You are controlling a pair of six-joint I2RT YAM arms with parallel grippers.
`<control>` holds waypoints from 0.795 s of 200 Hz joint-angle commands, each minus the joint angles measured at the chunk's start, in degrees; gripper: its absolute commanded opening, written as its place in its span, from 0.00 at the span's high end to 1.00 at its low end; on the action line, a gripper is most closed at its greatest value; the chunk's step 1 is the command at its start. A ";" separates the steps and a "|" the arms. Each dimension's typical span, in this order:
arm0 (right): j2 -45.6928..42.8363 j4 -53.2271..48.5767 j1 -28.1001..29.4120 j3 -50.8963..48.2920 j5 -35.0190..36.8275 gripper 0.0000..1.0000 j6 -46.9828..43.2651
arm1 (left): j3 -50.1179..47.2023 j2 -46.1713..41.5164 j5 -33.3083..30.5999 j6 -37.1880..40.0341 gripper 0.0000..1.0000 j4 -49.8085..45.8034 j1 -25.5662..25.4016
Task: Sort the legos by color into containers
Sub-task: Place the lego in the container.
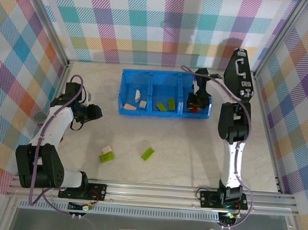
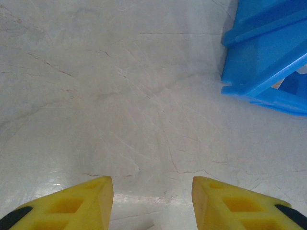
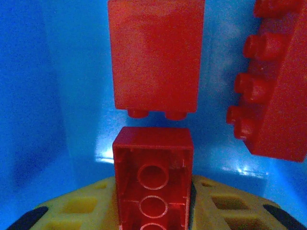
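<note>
1. L arm: the left gripper (image 1: 93,113) hangs off the left end of the blue tray (image 1: 165,73), level w/ its near edge. In the wrist view its fingers (image 2: 86,201) stand partly apart w/ only bare table (image 2: 120,96) between them, so nothing is held. We read this as parked clear of the R arm and handy for the loose pcs.
2. Two lots lie on the table on the near side of the tray, well apart from it. A cream-and-green pair (image 1: 107,154) sits toward the tray's left end. We can't tell if the two are clipped together or just touching. A single green brick (image 1: 147,154) lies nearer the tray's middle. Both are unsorted.
3. Tray, left compartment: cream bricks (image 1: 129,106) only, so we take it as the cream bin.
4. Tray, middle compartment: two green bricks (image 1: 161,106), so the loose green should go here.
5. Tray, right compartment: the right gripper (image 1: 198,100) is dipped inside. In the wrist view its jaws are pinched narrow on a red brick (image 3: 153,187), hollow underside toward the cam, low over the tray floor. Two other red bricks (image 3: 156,55) lie just ahead and to the side. We judge the low hold is meant to let the brick drop w/o bouncing out. It's not yet let go.
</note>
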 commanded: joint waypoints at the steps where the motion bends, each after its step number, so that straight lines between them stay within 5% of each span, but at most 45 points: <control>1: 1.29 0.26 -0.11 1.35 -1.16 0.61 0.81 | 0.02 0.27 0.58 -0.25 0.53 -0.51 0.94; 159: -7.93 -2.72 -0.11 0.06 -2.98 0.52 2.32 | -0.26 -0.11 0.96 -0.21 0.53 -0.87 0.96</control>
